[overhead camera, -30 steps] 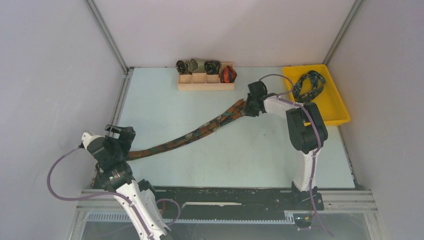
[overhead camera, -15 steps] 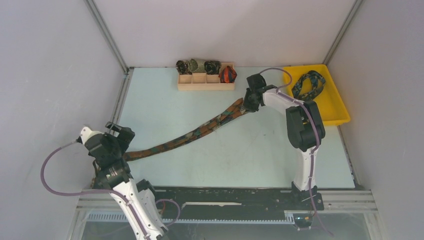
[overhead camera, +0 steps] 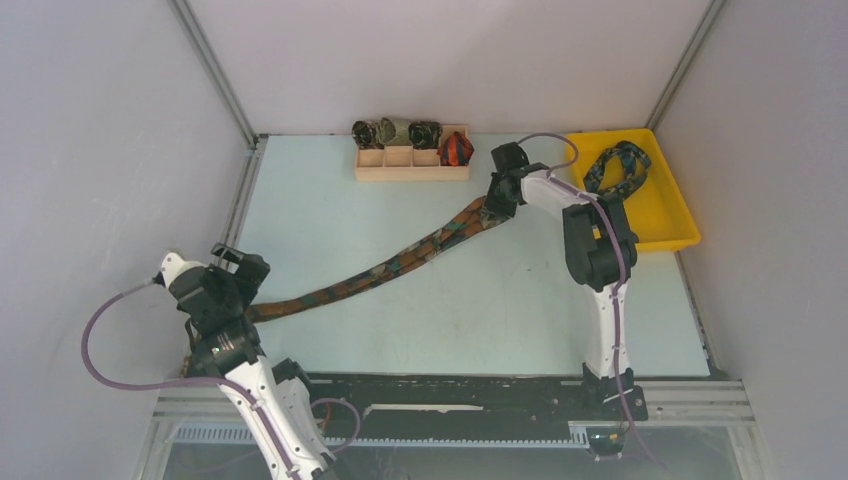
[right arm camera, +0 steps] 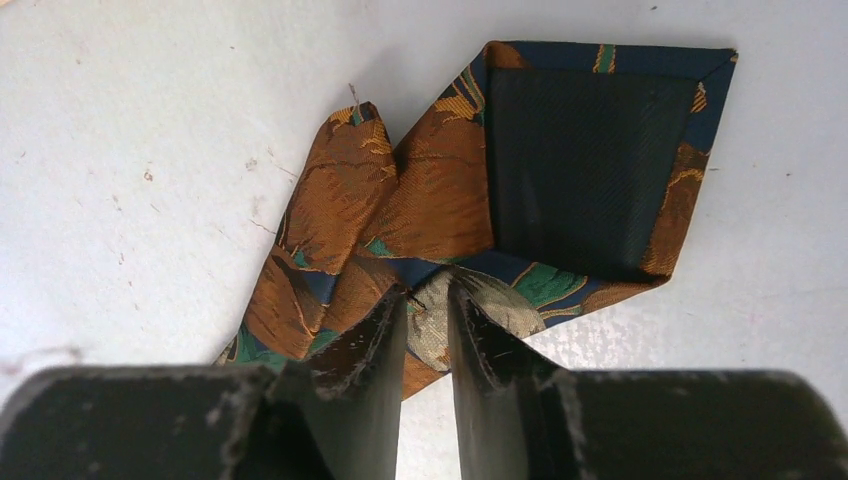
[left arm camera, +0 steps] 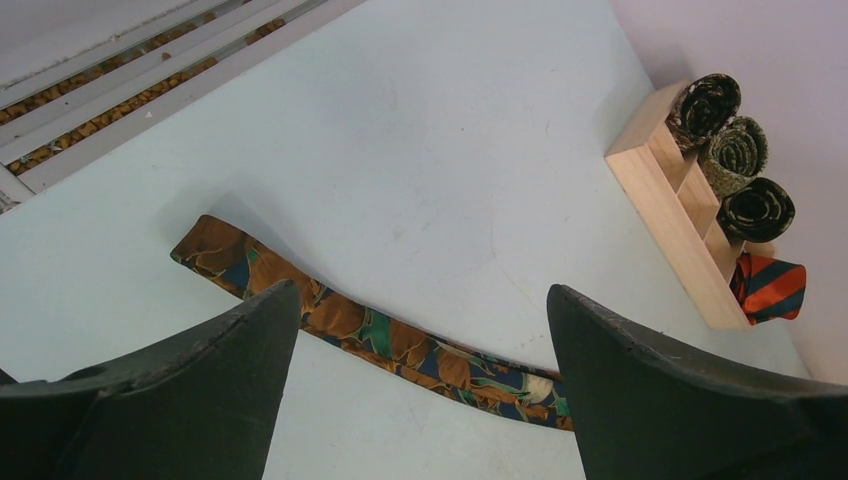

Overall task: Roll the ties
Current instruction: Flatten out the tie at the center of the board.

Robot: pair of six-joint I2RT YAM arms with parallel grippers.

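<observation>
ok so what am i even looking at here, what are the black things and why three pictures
Two robot arms are bolted at the near edge of a pale table. One picture looks down from above. The other two come from a camera on each wrist, so the black shapes there are that arm's own fingers. A long brown tie lies across the table. The right gripper is slightly open just over its wide end. The left gripper is wide open over the narrow end, holding nothing. At the back, a wooden rack holds rolled ties, and a yellow tray holds another tie.
</observation>
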